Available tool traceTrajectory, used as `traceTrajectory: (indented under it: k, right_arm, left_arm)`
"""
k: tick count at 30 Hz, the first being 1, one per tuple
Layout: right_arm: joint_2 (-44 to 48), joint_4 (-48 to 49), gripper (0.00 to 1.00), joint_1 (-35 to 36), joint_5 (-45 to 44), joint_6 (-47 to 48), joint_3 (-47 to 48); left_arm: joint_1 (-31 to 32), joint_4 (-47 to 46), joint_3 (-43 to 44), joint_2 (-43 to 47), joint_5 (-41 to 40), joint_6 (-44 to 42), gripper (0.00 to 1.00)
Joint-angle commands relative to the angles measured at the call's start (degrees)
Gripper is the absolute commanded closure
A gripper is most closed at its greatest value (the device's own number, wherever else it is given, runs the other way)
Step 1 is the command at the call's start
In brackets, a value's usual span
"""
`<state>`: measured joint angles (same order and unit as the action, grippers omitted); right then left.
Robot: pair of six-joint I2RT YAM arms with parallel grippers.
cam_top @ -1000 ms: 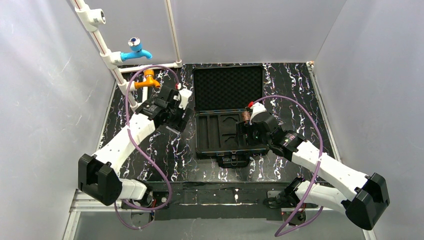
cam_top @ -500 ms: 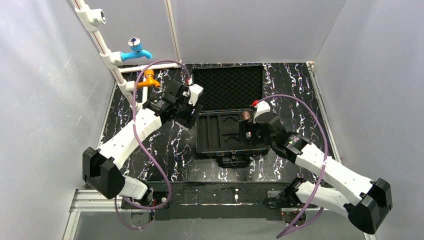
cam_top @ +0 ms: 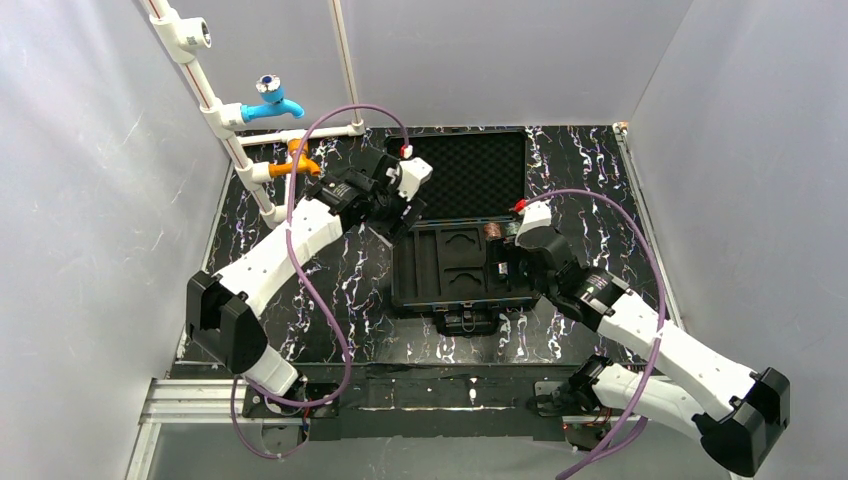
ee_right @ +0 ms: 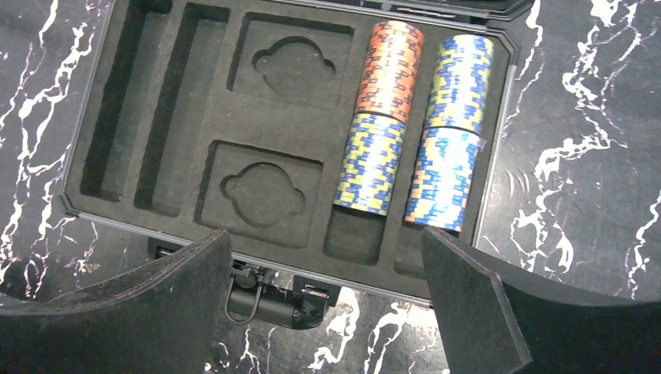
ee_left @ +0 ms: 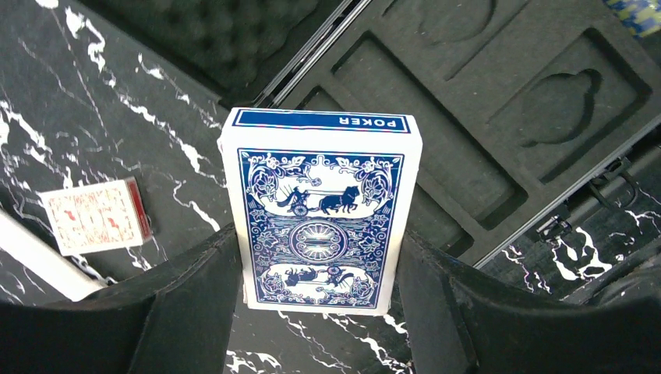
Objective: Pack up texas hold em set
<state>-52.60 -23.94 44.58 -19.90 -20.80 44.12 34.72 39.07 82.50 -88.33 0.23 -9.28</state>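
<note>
Inside briefcase tray point(ee_right: 181, 125), four chip rolls point(ee_right: 446, 175)

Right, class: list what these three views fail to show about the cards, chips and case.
Top view: the blue deck is hidden under the left arm.
Top view: the right arm covers most chip rolls.
Right wrist view: the foam lid is cut off by the top edge.
Left wrist view: fingers hide the blue deck's lower sides.
</note>
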Motion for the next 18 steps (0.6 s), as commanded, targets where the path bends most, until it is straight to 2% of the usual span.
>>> traceTrajectory:
  k: [1, 9, 18]
  right_arm:
    - [1.38, -1.73, 0.02, -0.28, -4.65, -1.00, 1.21]
    - [6.82, 0.51, 0.02, -0.29, -7.95, -1.62, -1.73]
    - [12.41, -1.15, 0.02, -0.28, -15.17, -3.74, -1.95]
  left_arm:
    - [0.61, -0.40, 4.13, -0.35, 5.03, -5.79, 1.00]
    - [0.61, -0.12, 7.56, -3.79, 9.44, -9.75, 1.00]
    - [0.61, -0.35, 9.69, -8.40, 13.04, -13.07, 1.00]
